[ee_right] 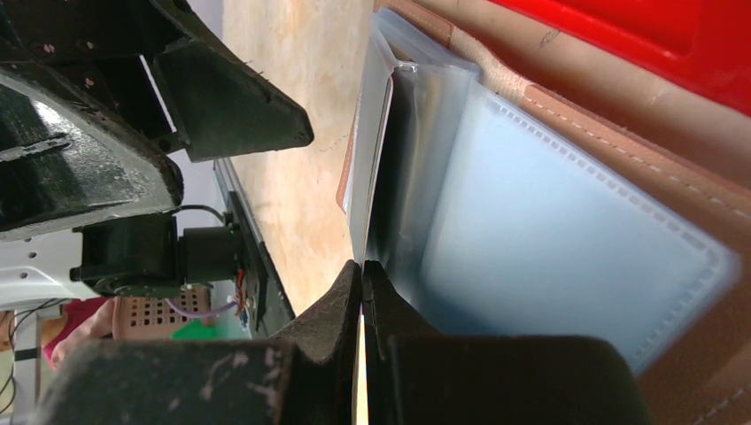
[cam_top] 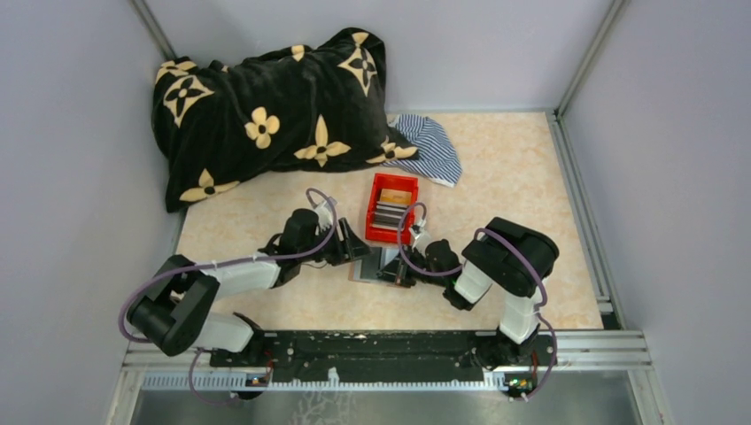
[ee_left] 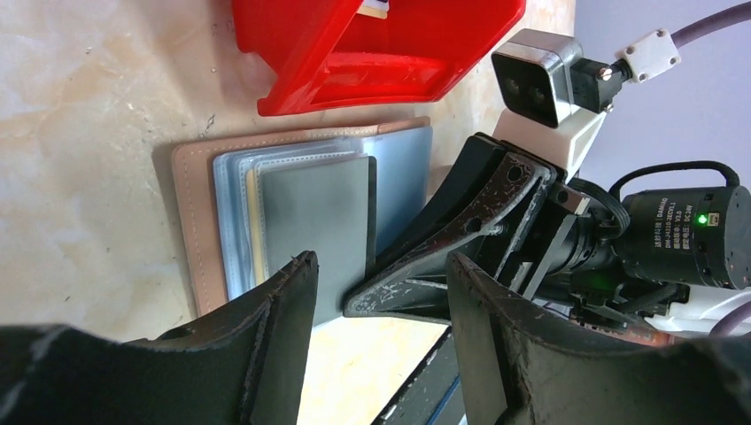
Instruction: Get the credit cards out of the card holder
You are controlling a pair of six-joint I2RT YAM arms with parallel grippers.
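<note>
Just nearside of the red bin point(ee_left: 381, 75), over the open card holder point(ee_left: 190, 230), we are pinching 1 grey card point(ee_left: 319, 212) by its edge in the right gripper point(ee_right: 361, 279), the left gripper point(ee_left: 381, 283) hovering spread, and favouring a flat, straight pull while pinning the holder.

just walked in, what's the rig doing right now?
Both arms are at the card holder, which lies open on the table in front of a red bin. The right gripper is shut on the edge of a grey card at the clear sleeves, apparently to pull it out. The left gripper hangs open over the holder; I can't tell if it touches it. A few cards lie in the bin.
</note>
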